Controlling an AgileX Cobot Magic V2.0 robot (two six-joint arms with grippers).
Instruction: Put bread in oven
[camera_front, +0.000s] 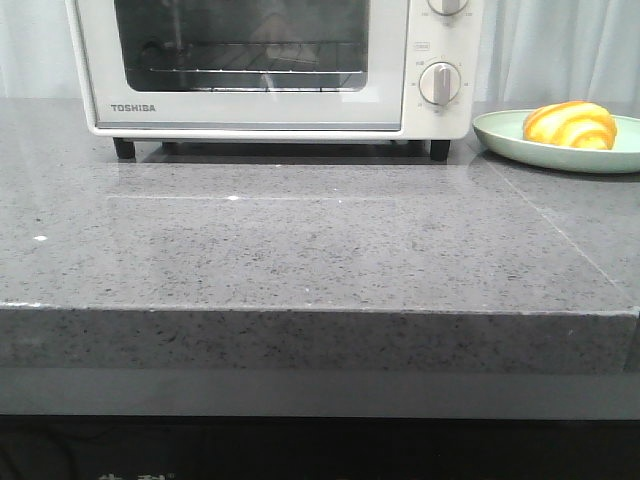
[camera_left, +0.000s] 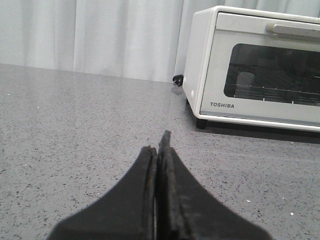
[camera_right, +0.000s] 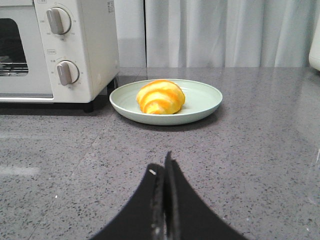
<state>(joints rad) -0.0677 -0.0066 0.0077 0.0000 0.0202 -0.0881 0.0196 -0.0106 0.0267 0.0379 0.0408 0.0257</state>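
Bread (camera_right: 160, 97): lies on green plate (camera_right: 205, 97), beside oven (camera_front: 270, 70).
Oven door: closed.
Left gripper (camera_left: 160, 150): closed, empty.
Right gripper (camera_right: 162, 172): closed, empty.

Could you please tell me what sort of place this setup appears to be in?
Probably a kitchen-style counter, perhaps staged: a speckled grey stone countertop carries a cream-white Toshiba toaster oven and a striped golden-orange bread roll on a pale green plate, with white curtains behind.

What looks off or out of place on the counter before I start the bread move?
Nothing stands out. The bread sits intact on the green plate, beside the oven, whose door is closed. No spills on the counter. The left tool and right tool are shut and empty.
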